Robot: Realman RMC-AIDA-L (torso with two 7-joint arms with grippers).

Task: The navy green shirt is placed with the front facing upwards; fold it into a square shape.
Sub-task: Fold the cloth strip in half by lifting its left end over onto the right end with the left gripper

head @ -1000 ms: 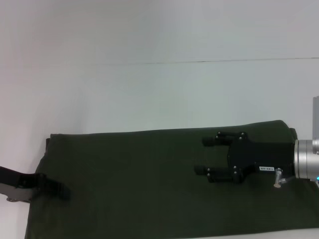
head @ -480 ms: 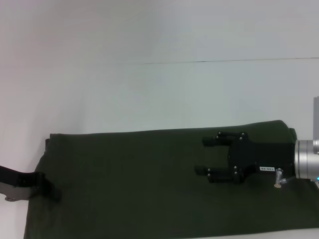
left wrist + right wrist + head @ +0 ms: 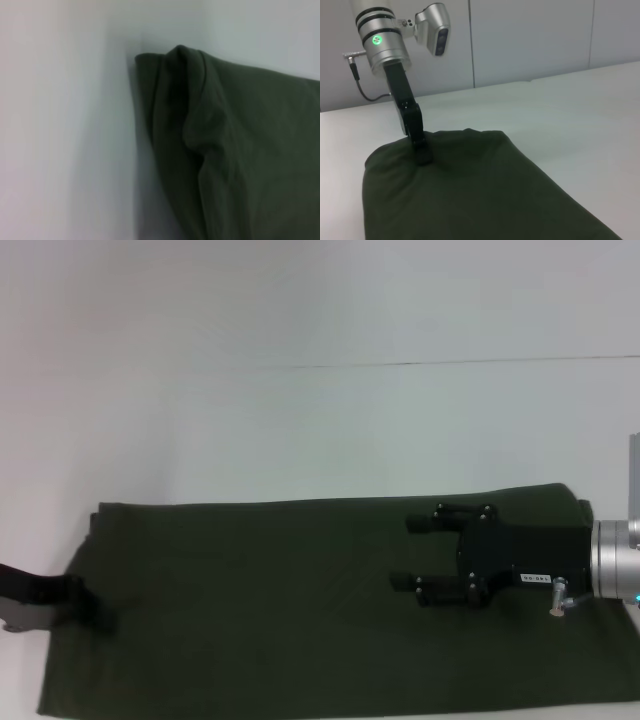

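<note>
The navy green shirt (image 3: pixel 270 610) lies folded as a long plain dark green band across the near part of the white table (image 3: pixel 300 420). My left gripper (image 3: pixel 95 612) is at the band's left end, low on the cloth, and looks shut on the shirt's edge. From the right wrist view, the left gripper (image 3: pixel 423 152) presses into the shirt (image 3: pixel 470 190) near its far end. In the left wrist view the shirt (image 3: pixel 250 150) edge is bunched into a raised fold. My right gripper (image 3: pixel 402 553) hovers open over the band's right part, fingers pointing left, holding nothing.
White table surface stretches beyond the shirt, with a thin seam line (image 3: pixel 420 363) across it. A white panelled wall (image 3: pixel 530 40) stands behind the left arm in the right wrist view. The shirt's near edge runs along the bottom of the head view.
My left gripper has slid leftward, and the shirt's left end has shifted left with it. The right gripper has stayed in place.
</note>
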